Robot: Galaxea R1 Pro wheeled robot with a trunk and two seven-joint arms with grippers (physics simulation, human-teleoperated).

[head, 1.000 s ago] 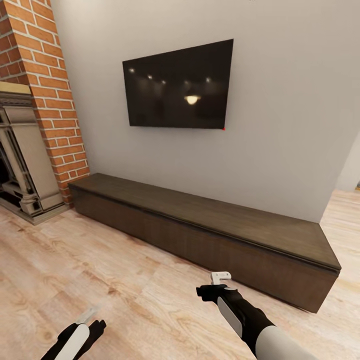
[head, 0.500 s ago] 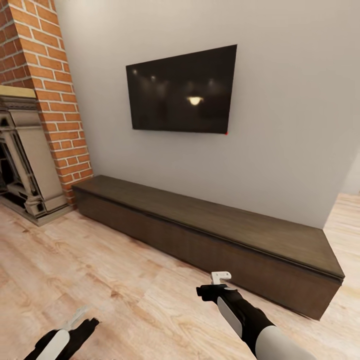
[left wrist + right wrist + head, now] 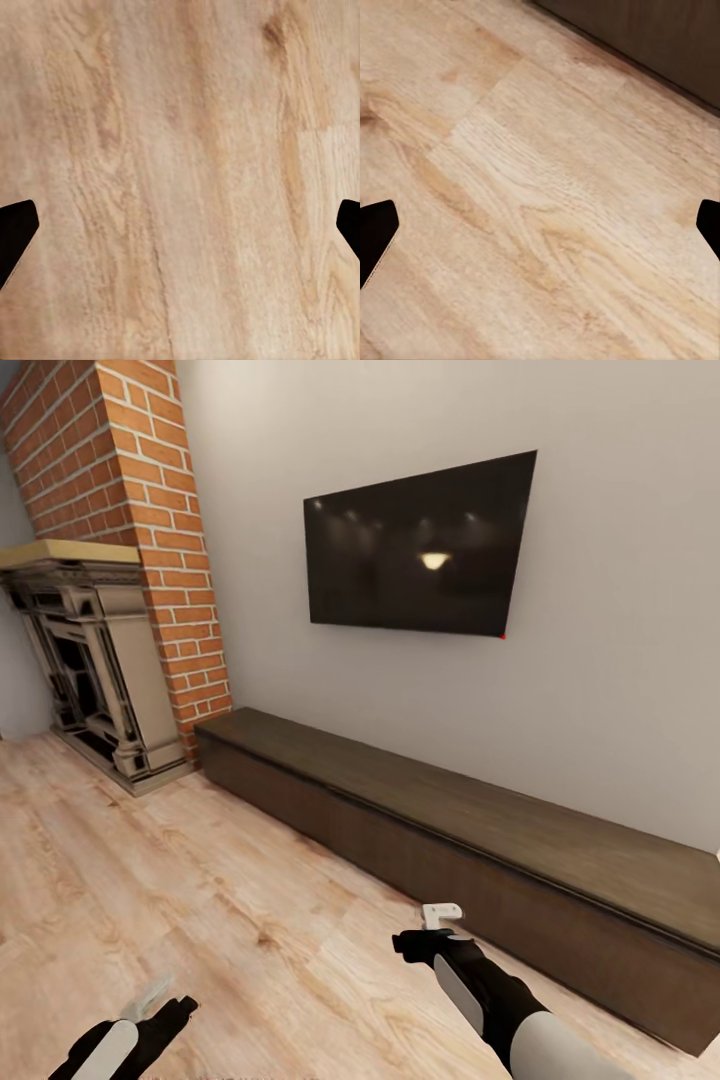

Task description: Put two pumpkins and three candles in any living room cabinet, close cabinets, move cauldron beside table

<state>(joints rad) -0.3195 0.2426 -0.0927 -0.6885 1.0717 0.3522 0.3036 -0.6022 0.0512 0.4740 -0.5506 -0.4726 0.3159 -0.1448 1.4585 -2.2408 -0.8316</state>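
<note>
Head view: the cabinet (image 3: 470,840) is seen shut along the wall. Both the left gripper (image 3: 150,1000) and right gripper (image 3: 440,915) are spread wide, empty. Collision with the cabinet front is risked if clearance is misjudged.

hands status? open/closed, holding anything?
Left hand: open, empty, above bare floor.
Right hand: open, empty, above floor near the cabinet.
</note>
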